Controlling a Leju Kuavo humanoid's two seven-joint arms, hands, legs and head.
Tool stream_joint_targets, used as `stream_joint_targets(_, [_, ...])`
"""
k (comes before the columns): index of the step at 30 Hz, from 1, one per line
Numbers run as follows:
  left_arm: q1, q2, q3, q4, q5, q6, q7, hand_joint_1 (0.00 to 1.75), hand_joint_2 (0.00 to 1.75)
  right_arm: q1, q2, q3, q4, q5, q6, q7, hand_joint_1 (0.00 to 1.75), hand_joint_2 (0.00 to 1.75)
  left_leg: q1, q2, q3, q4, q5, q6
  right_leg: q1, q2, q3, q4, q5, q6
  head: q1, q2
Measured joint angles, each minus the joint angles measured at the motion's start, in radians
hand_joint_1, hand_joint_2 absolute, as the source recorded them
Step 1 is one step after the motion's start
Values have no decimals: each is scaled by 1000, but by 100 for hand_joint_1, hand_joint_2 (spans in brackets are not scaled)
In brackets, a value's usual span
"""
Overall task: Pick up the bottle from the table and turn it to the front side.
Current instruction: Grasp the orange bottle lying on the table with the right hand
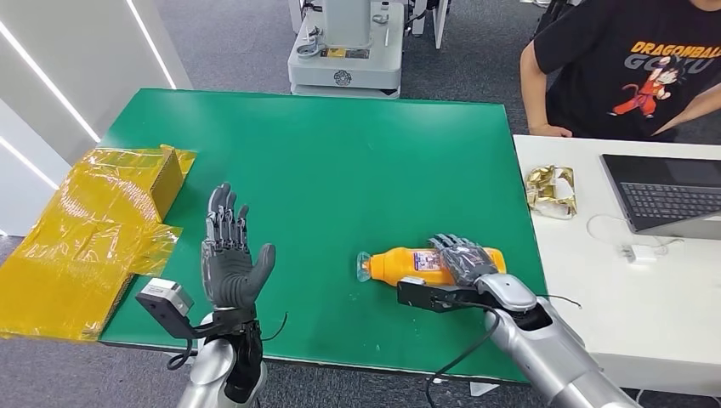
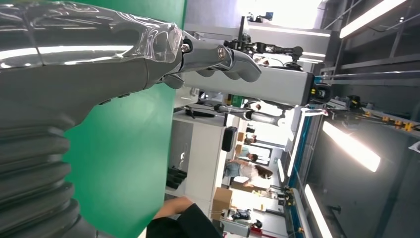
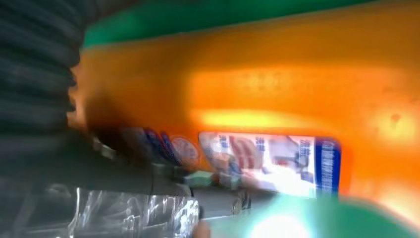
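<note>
One right hand (image 1: 466,259) draped over bottle (image 1: 400,264), left hand (image 1: 228,255) raised open

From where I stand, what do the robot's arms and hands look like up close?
Both arms are shiny silver tubes with black cables running along them. The left hand has a grey palm, a thick grey thumb and darker, jointed fingers; a small grey box is clipped at its wrist. The right hand is built the same, with a black block at its wrist. Up close, a grey ribbed cover lies over part of each palm.

A green table (image 1: 340,161) carries an orange bottle (image 1: 400,264) lying on its side
</note>
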Motion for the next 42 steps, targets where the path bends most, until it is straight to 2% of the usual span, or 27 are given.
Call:
stream_joint_targets(13, [0, 0, 0, 0, 4, 14, 3, 0, 175, 86, 0, -121, -59, 123, -15, 105, 3, 175, 0, 0, 3, 0, 0, 0, 0, 0, 3, -1, 0, 1, 0, 0])
stream_joint_targets(17, [-1, 0, 0, 0, 9, 17, 3, 0, 175, 94, 1, -141, -60, 147, -21, 117, 173, 175, 0, 0, 4, 0, 0, 0, 0, 0, 4, -1, 1, 1, 0, 0])
stream_joint_targets(26, [-3, 4, 0, 0, 26, 33, -1, 0, 175, 123, 16, -180, -69, 212, -88, 107, 175, 175, 0, 0, 3, 0, 0, 0, 0, 0, 4, -1, 1, 1, 0, 0])
stream_joint_targets(32, [-1, 5, 0, 0, 27, 39, -3, 0, 175, 139, 41, -212, -71, 209, -156, 72, 175, 175, 0, 0, 2, 0, 0, 0, 0, 0, 2, 0, 1, 1, 0, 0])
stream_joint_targets(42, [2, 6, 0, 0, 22, 41, -4, 0, 175, 171, 65, -251, -97, 189, -202, 41, 175, 175, 0, 0, -1, 0, 0, 0, 0, 0, 0, 0, 1, 1, 0, 0])
